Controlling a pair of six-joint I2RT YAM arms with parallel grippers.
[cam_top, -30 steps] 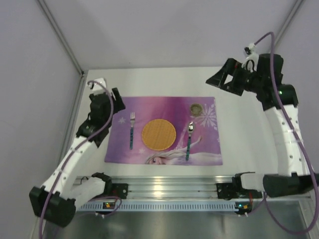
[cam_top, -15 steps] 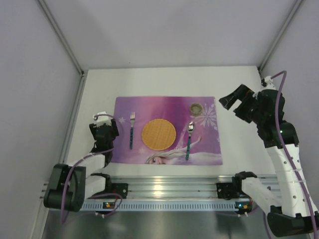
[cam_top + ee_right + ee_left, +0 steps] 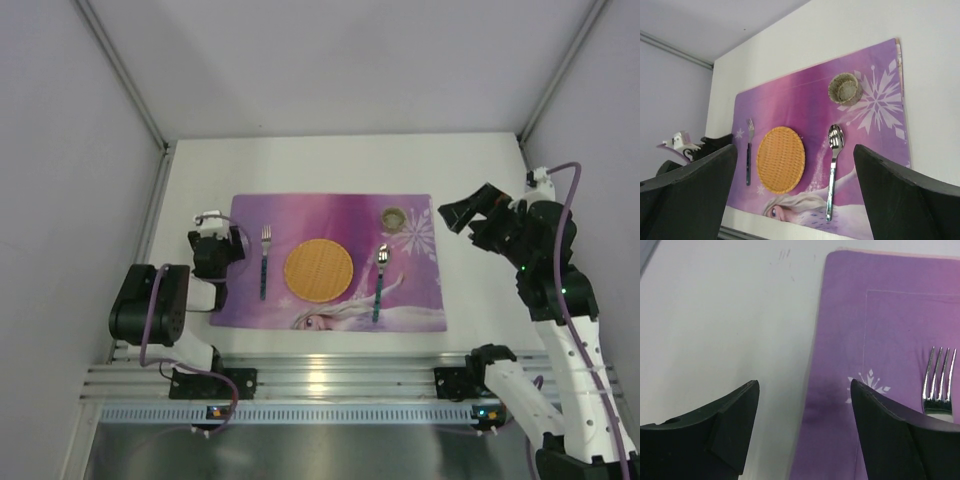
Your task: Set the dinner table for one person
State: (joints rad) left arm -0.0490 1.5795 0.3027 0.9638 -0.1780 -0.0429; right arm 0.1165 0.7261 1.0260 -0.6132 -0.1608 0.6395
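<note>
White matte counter [image 3: 330, 160] is the dinner table here, running from the arms' rail to the far wall. It looks rigid, flat and fixed, so I'd say there's nothing on it to grab, stuff just gets set down or slid across. A purple cloth princess placemat [image 3: 335, 212] lies mid-counter with a fork [image 3: 265, 262], woven round plate [image 3: 318, 271], spoon [image 3: 380, 282] and small bowl [image 3: 394, 217] on it. Left jaws hang partly open and empty over the placemat's left edge. Right jaws are spread wide, empty, raised near the counter's right edge. No readable writing or brand, just snowflakes.
</note>
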